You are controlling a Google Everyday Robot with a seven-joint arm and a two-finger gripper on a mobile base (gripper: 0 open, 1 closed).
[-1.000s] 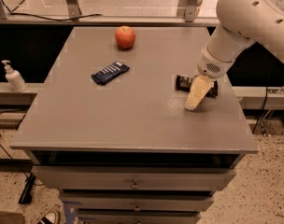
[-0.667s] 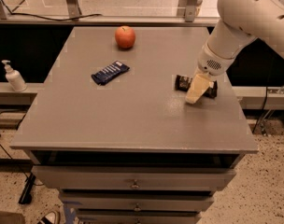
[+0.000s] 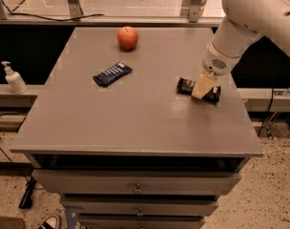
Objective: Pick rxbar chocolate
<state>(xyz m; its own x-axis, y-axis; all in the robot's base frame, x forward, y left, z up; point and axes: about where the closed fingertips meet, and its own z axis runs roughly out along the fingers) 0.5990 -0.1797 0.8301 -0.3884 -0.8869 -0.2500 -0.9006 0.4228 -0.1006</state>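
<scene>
The rxbar chocolate (image 3: pixel 185 86) is a flat dark bar lying on the right side of the grey table (image 3: pixel 135 123). My gripper (image 3: pixel 202 86) hangs from the white arm (image 3: pixel 240 27) and sits right over the middle of the bar, covering part of it. The bar's two ends show on either side of the gripper. It has closed on the bar.
A dark blue-wrapped bar (image 3: pixel 112 74) lies left of centre. A red apple (image 3: pixel 128 37) sits at the back. A white pump bottle (image 3: pixel 13 78) stands on a ledge left of the table. Drawers (image 3: pixel 135 189) are below the table's front edge.
The gripper has closed on the dark bar. The bar has shifted slightly; the blue bar and the apple have not moved.
</scene>
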